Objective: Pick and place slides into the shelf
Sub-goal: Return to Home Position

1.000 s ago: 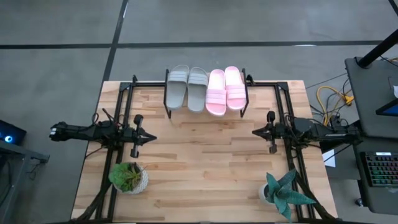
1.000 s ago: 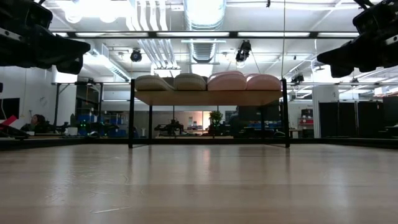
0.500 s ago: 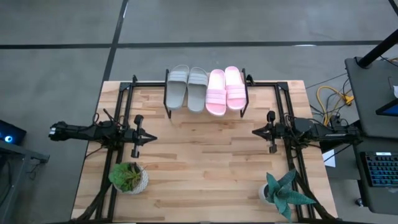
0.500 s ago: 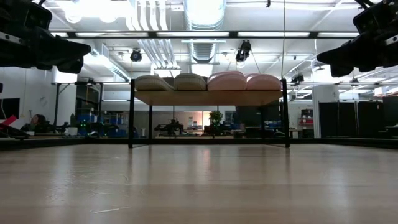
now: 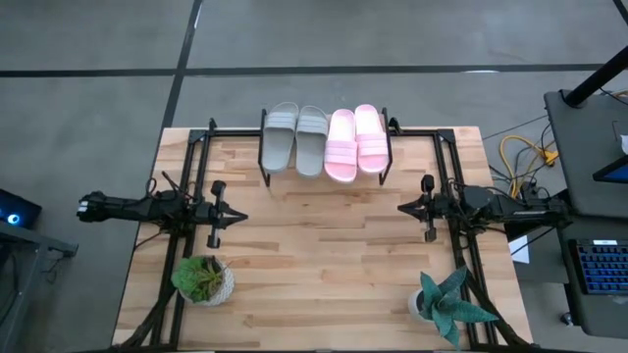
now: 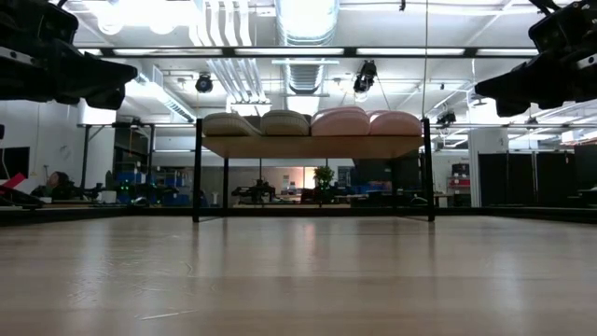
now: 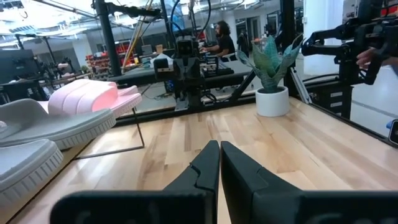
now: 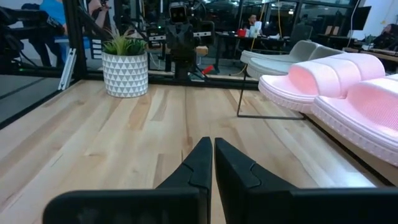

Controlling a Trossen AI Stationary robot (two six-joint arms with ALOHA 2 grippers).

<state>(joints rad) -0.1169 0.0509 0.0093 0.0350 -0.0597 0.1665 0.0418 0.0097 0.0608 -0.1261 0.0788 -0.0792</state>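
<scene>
Wooden table [image 5: 314, 265] carrying a low shelf [image 6: 312, 147] at its far edge, grey slides [image 5: 280, 137] and pink slides [image 5: 341, 145] lying side by side on the plank, leafy potted plant [image 5: 203, 279] and spiky potted plant [image 5: 446, 302] sitting near the table's front corners

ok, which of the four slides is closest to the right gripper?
The pink slide at the right end of the row on the shelf; the other pink slide and both grey slides lie farther from the right gripper.

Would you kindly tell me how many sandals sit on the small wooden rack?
4, in a row on the wood-topped black-framed rack: from the left, light grey sandal, second light grey sandal, pink sandal, second pink sandal. None seems hidden.
</scene>
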